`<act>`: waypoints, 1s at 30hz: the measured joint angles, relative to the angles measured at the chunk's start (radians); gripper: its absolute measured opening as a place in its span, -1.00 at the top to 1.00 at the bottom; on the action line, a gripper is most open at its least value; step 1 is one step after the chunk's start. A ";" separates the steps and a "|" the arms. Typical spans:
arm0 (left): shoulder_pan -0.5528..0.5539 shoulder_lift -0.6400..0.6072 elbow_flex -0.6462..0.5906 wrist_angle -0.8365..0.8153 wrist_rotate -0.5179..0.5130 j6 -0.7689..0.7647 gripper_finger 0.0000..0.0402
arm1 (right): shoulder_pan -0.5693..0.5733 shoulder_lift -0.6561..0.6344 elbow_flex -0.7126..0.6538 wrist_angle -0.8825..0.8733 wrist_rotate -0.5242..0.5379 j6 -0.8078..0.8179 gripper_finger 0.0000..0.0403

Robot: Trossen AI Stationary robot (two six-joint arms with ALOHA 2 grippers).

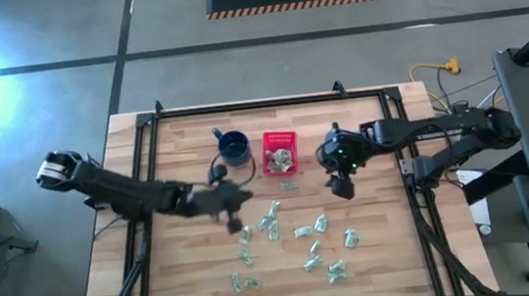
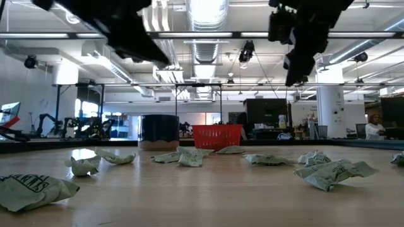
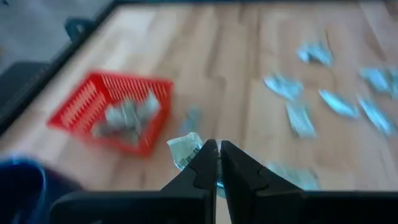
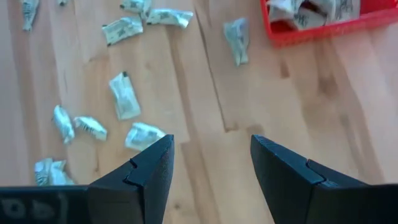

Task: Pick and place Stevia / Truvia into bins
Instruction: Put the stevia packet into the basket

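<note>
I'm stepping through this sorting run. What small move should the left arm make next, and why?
Probably carry on toward the red basket and open above it. The left tool is shut on a sachet, above the table and short of the basket, which already holds several.

red slotted basket, pale green-and-white sachets, a mug seemingly dark blue.

Overhead, table-level, two wrist views (basket shared)

No brand, number or sign can be read with certainty anywhere; the crumpled sachet at the table's near edge bears dark lettering, too creased to make out.
</note>
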 joint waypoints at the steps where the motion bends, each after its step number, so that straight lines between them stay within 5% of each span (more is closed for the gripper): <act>1: 0.037 0.010 0.001 0.042 0.021 0.028 1.00 | 0.007 -0.017 -0.014 0.000 0.000 0.011 -0.01; 15: 0.376 0.301 0.202 0.213 0.357 0.192 1.00 | 0.167 -0.116 -0.222 0.062 -0.031 0.147 -0.01; 30: 0.483 0.489 0.342 0.111 0.443 0.204 0.98 | 0.429 -0.115 -0.288 0.181 -0.034 0.315 -0.01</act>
